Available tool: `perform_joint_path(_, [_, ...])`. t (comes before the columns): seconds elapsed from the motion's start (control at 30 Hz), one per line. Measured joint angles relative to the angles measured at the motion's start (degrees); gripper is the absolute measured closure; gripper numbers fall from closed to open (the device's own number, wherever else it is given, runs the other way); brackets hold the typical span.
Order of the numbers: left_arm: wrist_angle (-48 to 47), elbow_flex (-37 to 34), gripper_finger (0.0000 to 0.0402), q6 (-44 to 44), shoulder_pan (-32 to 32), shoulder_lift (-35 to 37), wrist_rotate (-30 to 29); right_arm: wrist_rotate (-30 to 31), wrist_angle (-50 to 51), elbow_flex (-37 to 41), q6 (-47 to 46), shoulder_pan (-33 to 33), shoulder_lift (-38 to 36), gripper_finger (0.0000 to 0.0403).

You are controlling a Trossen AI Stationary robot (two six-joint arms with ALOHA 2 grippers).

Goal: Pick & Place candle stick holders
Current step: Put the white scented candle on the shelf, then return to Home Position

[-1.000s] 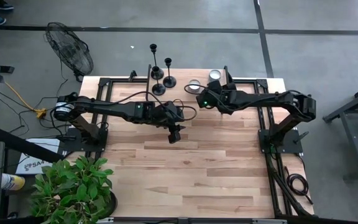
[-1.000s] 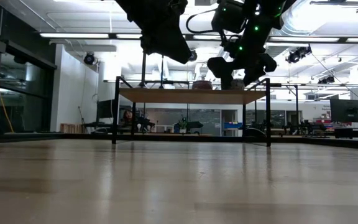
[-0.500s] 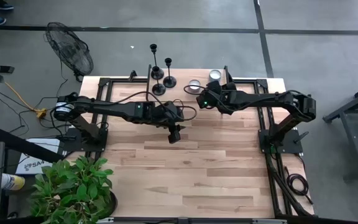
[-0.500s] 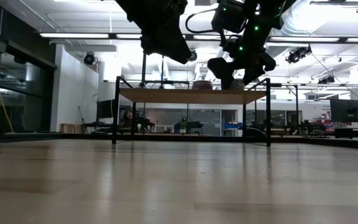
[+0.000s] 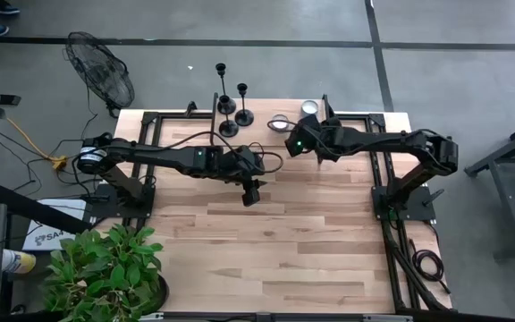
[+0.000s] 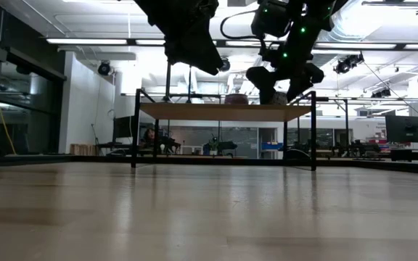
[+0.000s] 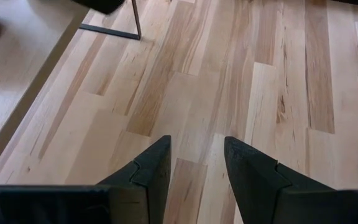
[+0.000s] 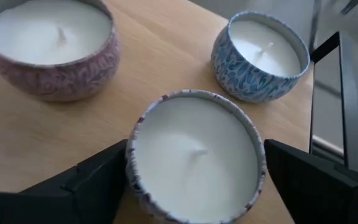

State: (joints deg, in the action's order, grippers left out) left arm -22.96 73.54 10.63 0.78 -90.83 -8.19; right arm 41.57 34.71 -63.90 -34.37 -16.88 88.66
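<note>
Candlesticks [image 5: 232, 105] standing upright at far table [image 5: 329, 233] edge, nearer left gripper [image 5: 251, 191], hovering part-open, empty. Right gripper [image 8: 194, 162] spreading wide around a candle tin [image 8: 196, 155], not them.

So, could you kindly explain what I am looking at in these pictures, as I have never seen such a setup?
These are two dark robot arms at a wooden table, each ending in a two-finger gripper. One camera looks straight down, one looks level across the tabletop, and one sits on each wrist.

At the far edge stand three black candle stick holders, untouched, beside three candles in tins.

The left gripper hangs open and empty above bare wood near the middle. The right gripper is over the tins; its wrist camera shows its open fingers either side of one white candle tin, not closed on it.

Nothing is held.
</note>
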Motion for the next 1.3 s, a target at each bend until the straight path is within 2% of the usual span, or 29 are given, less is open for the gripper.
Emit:
perform_joint_path(0.17, [-0.1, 0.0, 0.0257, 0.1, 0.0, 0.0, 0.0, -4.3, -0.3, 0.0, 1.9, -2.0, -1.7, 0.0015])
perform_joint_path(0.27, [0.0, 0.0, 0.0257, 0.2, 0.0, 0.0, 0.0, -4.9, -0.4, 0.0, 3.1, -2.3, -3.0, 0.0006])
perform_joint_path(0.63, [0.0, 0.0, 0.0257, 0.4, 0.0, 0.0, 0.0, -5.7, 0.2, 0.0, 6.4, -2.2, -13.4, 0.0008])
perform_joint_path(0.87, [0.6, 0.0, 0.0257, 0.4, 0.0, 1.1, 1.5, -10.0, 0.2, 0.0, 10.3, -2.2, -21.8, 0.0008])
perform_joint_path(1.03, [1.1, 0.0, 0.0257, 0.4, 0.0, 4.0, 1.6, -12.2, 0.6, 0.0, 10.6, -1.6, -27.3, 0.0008])
perform_joint_path(1.3, [3.3, 0.0, 0.0257, 1.1, 0.0, 10.3, 1.6, -14.6, 2.8, -0.1, 17.1, 1.6, -34.0, 0.0009])
